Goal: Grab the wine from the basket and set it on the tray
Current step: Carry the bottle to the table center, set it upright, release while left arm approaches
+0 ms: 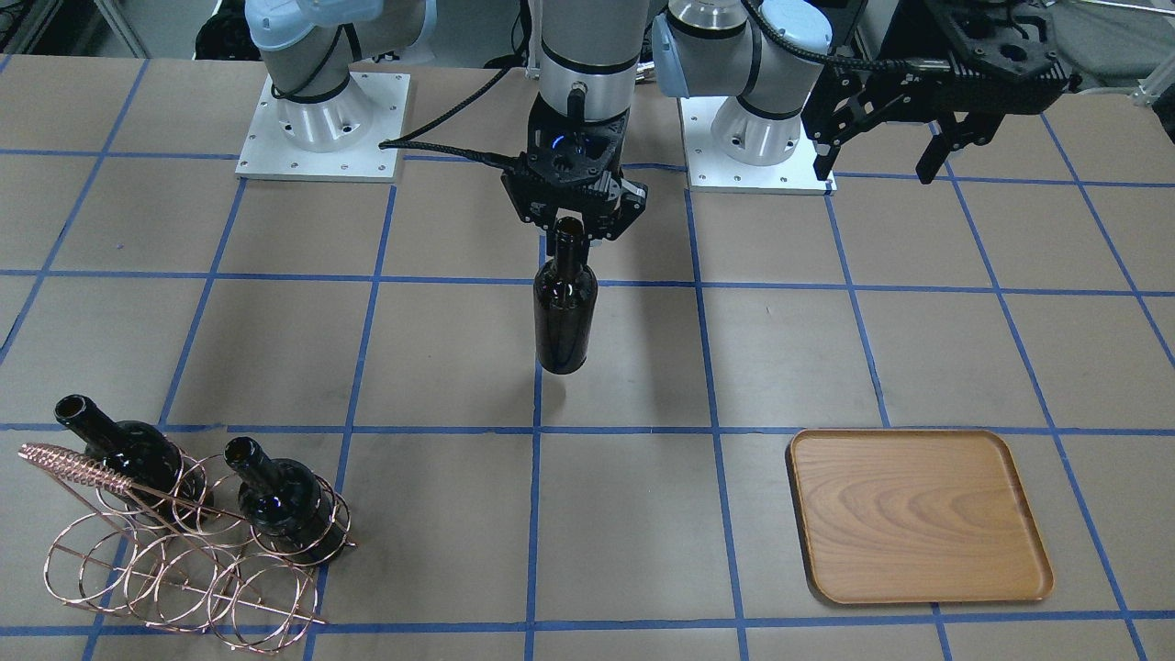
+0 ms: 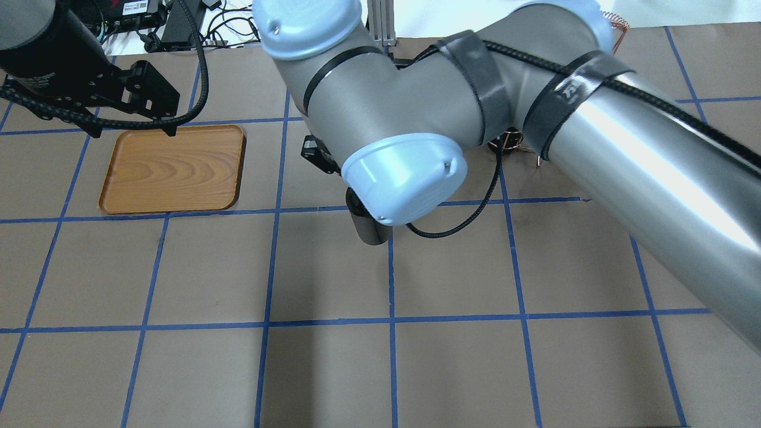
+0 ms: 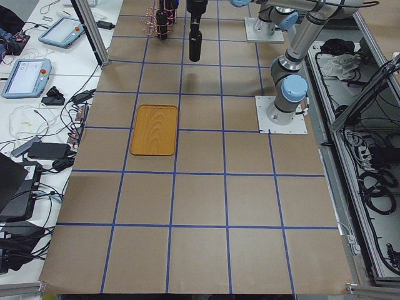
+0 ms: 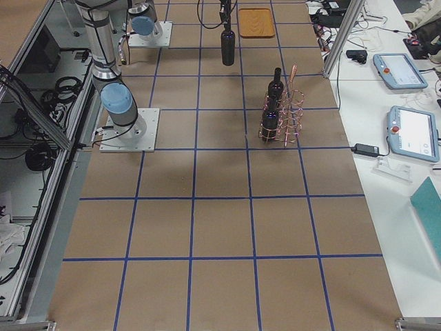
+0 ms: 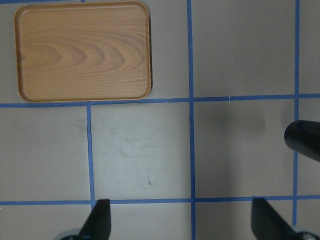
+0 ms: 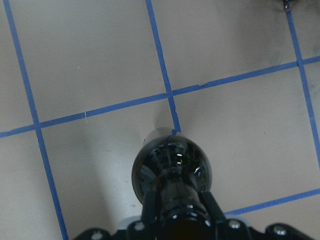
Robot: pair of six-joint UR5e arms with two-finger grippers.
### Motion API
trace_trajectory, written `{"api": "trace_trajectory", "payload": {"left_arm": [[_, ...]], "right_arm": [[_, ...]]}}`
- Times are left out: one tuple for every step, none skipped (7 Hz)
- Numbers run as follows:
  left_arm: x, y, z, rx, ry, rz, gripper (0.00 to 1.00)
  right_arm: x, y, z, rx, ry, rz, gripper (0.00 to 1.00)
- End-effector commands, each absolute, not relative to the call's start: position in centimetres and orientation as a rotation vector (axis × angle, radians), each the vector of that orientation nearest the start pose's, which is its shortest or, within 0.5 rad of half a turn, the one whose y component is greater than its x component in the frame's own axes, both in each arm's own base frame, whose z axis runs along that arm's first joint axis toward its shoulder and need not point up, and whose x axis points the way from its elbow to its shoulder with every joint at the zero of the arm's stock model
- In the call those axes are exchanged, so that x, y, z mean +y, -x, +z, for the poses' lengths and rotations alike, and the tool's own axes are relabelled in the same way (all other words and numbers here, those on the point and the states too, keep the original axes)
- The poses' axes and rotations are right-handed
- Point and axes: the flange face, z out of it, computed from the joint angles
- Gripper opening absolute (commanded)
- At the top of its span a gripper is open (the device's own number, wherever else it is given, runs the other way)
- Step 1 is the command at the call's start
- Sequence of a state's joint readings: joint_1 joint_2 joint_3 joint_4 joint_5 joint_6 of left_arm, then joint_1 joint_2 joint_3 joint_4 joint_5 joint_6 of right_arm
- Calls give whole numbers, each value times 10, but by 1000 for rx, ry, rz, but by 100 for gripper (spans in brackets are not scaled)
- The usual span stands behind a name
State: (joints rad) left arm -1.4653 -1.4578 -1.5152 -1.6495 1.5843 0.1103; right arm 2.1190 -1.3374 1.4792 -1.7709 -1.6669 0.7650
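Note:
My right gripper (image 1: 571, 229) is shut on the neck of a dark wine bottle (image 1: 565, 312) and holds it upright above the middle of the table. The right wrist view looks down the bottle (image 6: 172, 170) between the fingers. Two more dark bottles (image 1: 138, 450) (image 1: 275, 496) lie in the copper wire basket (image 1: 184, 560) at the table's far end on my right. The wooden tray (image 1: 918, 514) lies empty on my left side. My left gripper (image 1: 874, 173) is open and empty, raised near the tray (image 2: 172, 169). The left wrist view shows the tray (image 5: 82, 50) and the held bottle's base (image 5: 305, 140).
The table is brown paper with a blue tape grid. The two arm bases (image 1: 321, 124) (image 1: 757, 138) stand on white plates at the robot side. My right arm's elbow (image 2: 404, 172) hides most of the bottle and basket in the overhead view. Operator tablets (image 4: 403, 69) lie beyond the table.

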Motion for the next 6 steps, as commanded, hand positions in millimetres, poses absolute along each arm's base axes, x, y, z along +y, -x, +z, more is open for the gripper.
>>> {"api": "trace_trajectory", "payload": {"left_arm": [[-460, 62, 563, 3115, 65, -142, 100], [-460, 61, 563, 3116, 65, -143, 100], [-460, 61, 563, 3116, 63, -143, 100], [-460, 62, 563, 3116, 65, -138, 100], [-459, 62, 562, 3117, 63, -133, 100], [-459, 62, 562, 3119, 63, -131, 100]], "right_arm": [[-437, -421, 395, 3178, -335, -124, 28], [-435, -422, 383, 3176, -335, -76, 28], [-437, -423, 388, 3159, -320, -99, 57], [-441, -426, 393, 3126, -308, -169, 99], [-442, -426, 396, 3121, -297, -170, 100], [-459, -417, 434, 3067, -213, -235, 100]]}}
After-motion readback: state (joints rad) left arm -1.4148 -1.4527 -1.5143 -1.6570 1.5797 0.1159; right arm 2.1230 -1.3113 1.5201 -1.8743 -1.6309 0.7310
